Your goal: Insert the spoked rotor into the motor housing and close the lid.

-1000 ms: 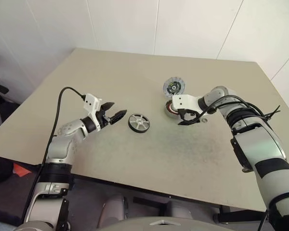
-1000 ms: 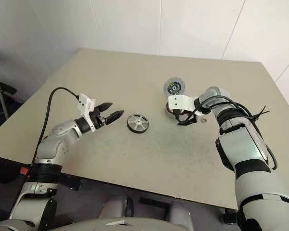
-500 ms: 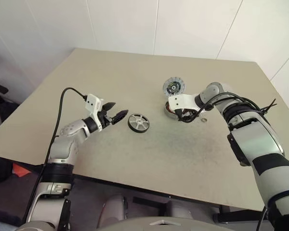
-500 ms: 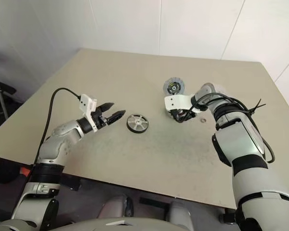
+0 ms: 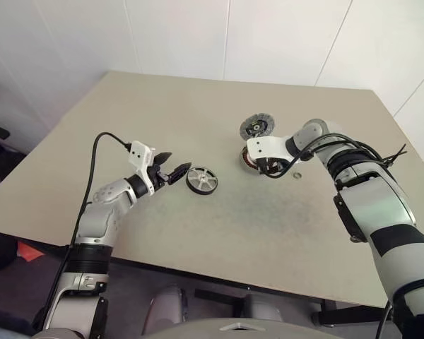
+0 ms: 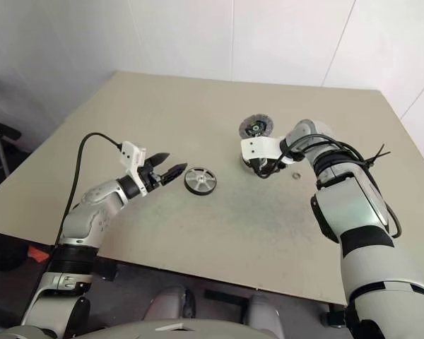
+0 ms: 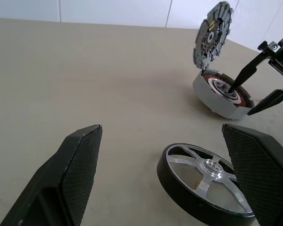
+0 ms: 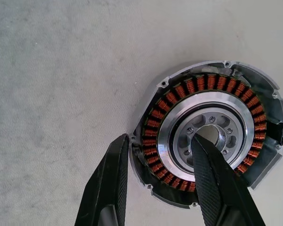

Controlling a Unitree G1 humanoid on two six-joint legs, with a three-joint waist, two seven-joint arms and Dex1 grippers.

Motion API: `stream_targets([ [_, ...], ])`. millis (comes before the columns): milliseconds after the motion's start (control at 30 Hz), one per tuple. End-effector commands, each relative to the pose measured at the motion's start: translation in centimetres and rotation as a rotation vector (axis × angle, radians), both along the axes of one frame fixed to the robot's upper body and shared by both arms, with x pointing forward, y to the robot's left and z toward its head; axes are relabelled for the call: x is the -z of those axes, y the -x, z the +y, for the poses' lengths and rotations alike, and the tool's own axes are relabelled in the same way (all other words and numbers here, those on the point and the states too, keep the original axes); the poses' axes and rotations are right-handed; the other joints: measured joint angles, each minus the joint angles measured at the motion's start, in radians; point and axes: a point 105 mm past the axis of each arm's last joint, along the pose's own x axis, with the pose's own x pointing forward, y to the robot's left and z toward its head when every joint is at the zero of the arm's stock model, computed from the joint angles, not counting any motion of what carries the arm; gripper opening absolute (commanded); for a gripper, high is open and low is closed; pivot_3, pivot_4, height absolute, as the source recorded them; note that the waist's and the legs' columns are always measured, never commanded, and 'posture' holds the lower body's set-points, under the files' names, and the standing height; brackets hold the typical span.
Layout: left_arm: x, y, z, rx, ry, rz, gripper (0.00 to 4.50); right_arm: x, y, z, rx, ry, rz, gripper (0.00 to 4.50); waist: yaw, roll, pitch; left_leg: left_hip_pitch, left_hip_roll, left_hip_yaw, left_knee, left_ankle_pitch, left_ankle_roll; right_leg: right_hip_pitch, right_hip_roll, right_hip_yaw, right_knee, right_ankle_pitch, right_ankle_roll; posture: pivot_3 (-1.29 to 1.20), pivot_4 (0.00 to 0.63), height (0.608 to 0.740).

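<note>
Nearest on the beige tabletop (image 5: 198, 240), the black-rimmed, silver-spoked rotor (image 5: 202, 179) is lying untouched just beyond the left end effector (image 5: 171, 171), whose fingers are being held wide apart. Farther off, the right end effector (image 5: 274, 169) has been narrowed across the wall of the silver-grey, copper-wound motor housing (image 8: 210, 134), one finger inside, one outside; the housing is probably being steadied. The grey hinged lid (image 5: 257, 126) is standing open behind.
</note>
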Motion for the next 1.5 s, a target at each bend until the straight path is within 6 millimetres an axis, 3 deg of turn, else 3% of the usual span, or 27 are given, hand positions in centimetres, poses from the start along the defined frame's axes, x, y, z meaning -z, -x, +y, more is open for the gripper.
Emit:
stream_targets([
  [33, -1.4, -0.2, -0.3, 0.006, 0.001, -0.058, 4.3, -1.9, 0.4, 0.3, -0.086, -0.05, -0.026, 1.84, 0.002, 0.0, 0.0, 0.0, 0.0, 0.0, 0.0, 0.0, 0.0, 0.0, 0.0, 0.0, 0.0, 0.0, 0.0, 0.0, 0.0, 0.74],
  [200, -1.0, -0.1, -0.6, 0.011, 0.008, -0.048, 4.3, -0.9, 2.4, -0.5, -0.187, -0.044, 0.038, 1.84, 0.005, 0.0, 0.0, -0.001, 0.0, 0.001, 0.0, -0.001, 0.001, -0.001, 0.0, 0.0, 0.0, 0.0, 0.0, 0.0, 0.0, 0.74],
  [533, -0.8, -0.1, -0.9, 0.022, 0.013, -0.038, 4.3, -0.5, 5.0, 0.1, -0.285, -0.064, 0.064, 1.84, 0.008, 0.0, 0.0, 0.001, 0.0, 0.001, 0.001, -0.001, 0.002, 0.001, 0.0, 0.001, 0.0, 0.0, 0.0, 0.0, 0.0, 0.74],
  [800, -0.7, 0.0, -0.9, 0.026, 0.01, -0.031, 4.3, -0.1, 5.1, -1.0, -0.24, -0.004, 0.014, 1.84, 0.01, 0.0, 0.0, 0.001, 0.0, 0.001, 0.001, -0.001, 0.002, 0.001, 0.0, 0.001, 0.0, 0.0, 0.0, 0.0, 0.0, 0.74],
  [933, -0.5, 0.0, -1.0, 0.029, 0.008, -0.027, 4.3, 0.8, 4.7, -1.1, -0.117, -0.085, 0.027, 1.84, 0.011, -0.001, 0.0, 0.004, 0.0, 0.001, 0.001, -0.001, 0.002, 0.004, -0.001, 0.001, 0.0, 0.0, 0.0, 0.0, 0.0, 0.74],
  [1100, -0.5, 0.0, -1.0, 0.03, 0.006, -0.027, 4.3, 1.5, 5.7, -0.8, -0.069, -0.142, 0.097, 1.84, 0.013, -0.001, 0.0, 0.016, 0.0, 0.002, 0.0, -0.001, 0.001, 0.018, -0.001, 0.001, -0.002, 0.0, 0.0, 0.0, 0.0, 0.74],
  [1267, -0.3, 0.1, -1.2, 0.024, 0.013, -0.026, 4.3, 0.8, 6.9, -1.0, -0.076, -0.14, 0.132, 1.84, 0.021, -0.001, 0.0, 0.02, 0.0, 0.002, -0.003, 0.0, 0.0, 0.02, -0.001, 0.001, -0.003, 0.0, 0.0, 0.0, 0.0, 0.74],
  [1500, 0.7, 0.7, -2.2, 0.021, 0.041, -0.01, 4.3, -2.2, 7.2, -1.0, -0.118, -0.113, 0.082, 1.84, 0.027, -0.001, 0.0, 0.012, 0.0, 0.004, -0.005, 0.0, 0.001, 0.013, -0.002, 0.001, -0.005, 0.0, 0.0, 0.0, 0.0, 0.74],
])
